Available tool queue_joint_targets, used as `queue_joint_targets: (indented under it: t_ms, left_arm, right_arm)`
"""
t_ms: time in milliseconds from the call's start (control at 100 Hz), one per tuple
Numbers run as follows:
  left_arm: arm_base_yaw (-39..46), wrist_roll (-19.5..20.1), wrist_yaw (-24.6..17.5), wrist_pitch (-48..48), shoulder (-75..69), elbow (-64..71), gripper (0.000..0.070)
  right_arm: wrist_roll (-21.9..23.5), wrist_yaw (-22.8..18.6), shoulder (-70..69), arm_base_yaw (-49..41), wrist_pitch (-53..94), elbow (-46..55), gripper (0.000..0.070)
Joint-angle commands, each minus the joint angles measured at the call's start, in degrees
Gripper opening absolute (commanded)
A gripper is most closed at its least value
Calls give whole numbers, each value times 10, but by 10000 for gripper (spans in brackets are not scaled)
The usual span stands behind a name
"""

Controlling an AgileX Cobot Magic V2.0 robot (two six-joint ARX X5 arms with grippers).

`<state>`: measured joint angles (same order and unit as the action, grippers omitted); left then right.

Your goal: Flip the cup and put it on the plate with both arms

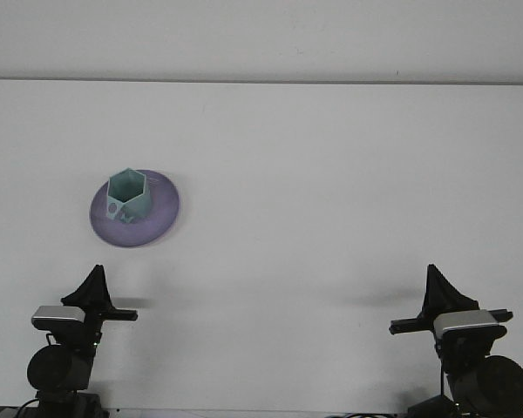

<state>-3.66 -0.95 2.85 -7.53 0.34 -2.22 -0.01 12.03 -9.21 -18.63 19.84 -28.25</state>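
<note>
Left of centre on the tabletop (pixel 331 174), teal cup (pixel 128 195) sits mouth-up on purple plate (pixel 161 218), ahead of left pincer (pixel 97 280). Right pincer (pixel 438 292) well apart; cannot tell grip state of either, neither holds anything.

Only obstacle on the desk (pixel 331 174): purple plate (pixel 161 218) with teal cup (pixel 128 193) upright on it, left of centre. Centre, right half and far edge all open. Both tools sit at the near edge, the left just short of the plate, the right well apart from it.
</note>
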Motion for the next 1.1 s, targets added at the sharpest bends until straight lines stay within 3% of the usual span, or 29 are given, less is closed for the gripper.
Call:
queue_joint_targets:
  t_ms: [0,1000,1090]
  left_arm:
    - [-2,3,2,-19,-2,6,12]
    - [-2,0,-1,-29,-2,14,12]
    - [-2,0,-1,-29,-2,14,12]
  right_arm:
    - [-4,0,-2,-1,-5,-7,0]
    - [-5,1,-2,-1,-6,-7,0]
    - [-37,7,-2,1,-7,-7,0]
